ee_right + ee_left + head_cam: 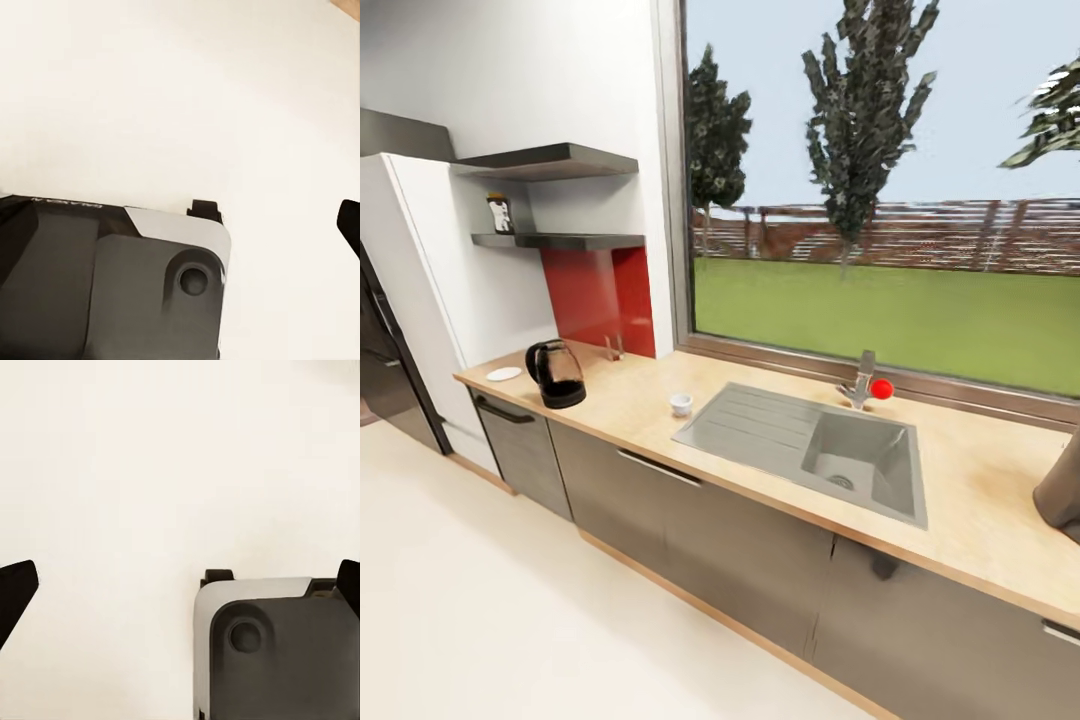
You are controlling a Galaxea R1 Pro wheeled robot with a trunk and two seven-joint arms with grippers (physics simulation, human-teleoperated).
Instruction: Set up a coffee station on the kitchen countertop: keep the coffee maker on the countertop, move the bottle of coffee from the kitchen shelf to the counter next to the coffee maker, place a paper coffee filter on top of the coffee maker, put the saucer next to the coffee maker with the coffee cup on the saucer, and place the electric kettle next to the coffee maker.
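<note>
On the light wood countertop, from the left, stand the white saucer, the clear electric kettle and the small white coffee cup, each apart from the others. The bottle of coffee stands on the black kitchen shelf above them. A dark grey body cut by the right edge looks like the coffee maker. A tiny pale thing by the red backsplash is too small to identify. My left gripper and right gripper hang open over the floor, holding nothing.
A steel sink with a red-knobbed tap is set into the counter under a large window. A white side panel and dark fridge close the counter's left end. Pale floor lies in front of the grey cabinets. My own base shows below both grippers.
</note>
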